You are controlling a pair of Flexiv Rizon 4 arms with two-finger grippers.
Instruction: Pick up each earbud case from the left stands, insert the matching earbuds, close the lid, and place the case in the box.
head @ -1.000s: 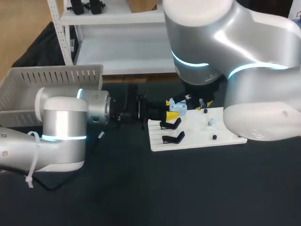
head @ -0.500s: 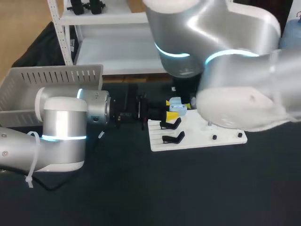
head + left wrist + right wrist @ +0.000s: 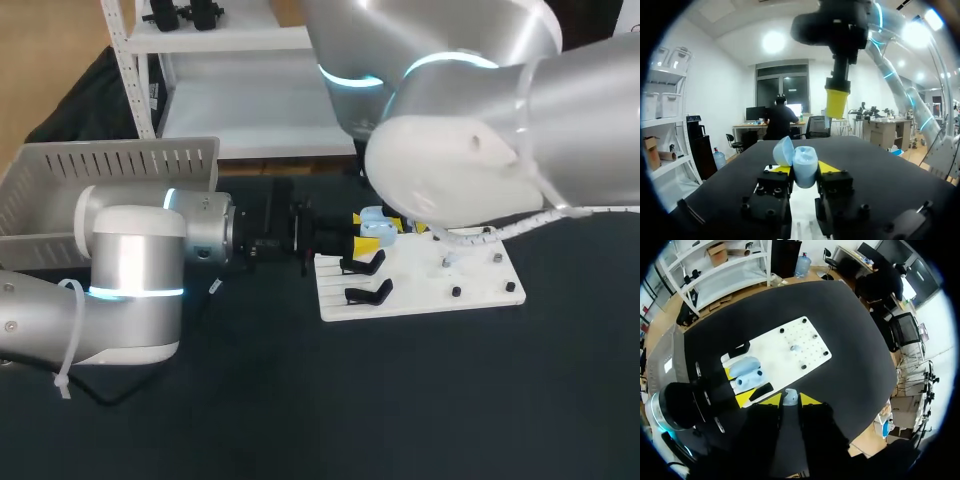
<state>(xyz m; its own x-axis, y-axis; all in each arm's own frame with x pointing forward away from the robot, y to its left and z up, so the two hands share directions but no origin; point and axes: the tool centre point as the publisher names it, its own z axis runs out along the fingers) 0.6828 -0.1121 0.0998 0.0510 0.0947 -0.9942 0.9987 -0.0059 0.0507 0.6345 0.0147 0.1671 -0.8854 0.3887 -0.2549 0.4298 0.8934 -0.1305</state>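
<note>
Right arm has swung left over the white stand board [image 3: 485,288], uncovering its right end; left arm hasn't budged. Left gripper [image 3: 805,168] is clamped narrow on the open light-blue earbud case [image 3: 799,159] at the board's far-left corner. Right gripper [image 3: 789,401] hangs above, clear of the case, fingers pinched on a small pale piece, probably an earbud [image 3: 790,397]. Slotted box [image 3: 110,165] sits at the table's far-left corner.

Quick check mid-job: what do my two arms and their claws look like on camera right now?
The left arm and right arm are thick rounded silver-grey shells with glowing cyan rings at the joints. A white spiral-wrapped cable runs along the right one; a thin white zip tie loops around the left. The left claw and right claw have black bodies and bright yellow tips.
</note>
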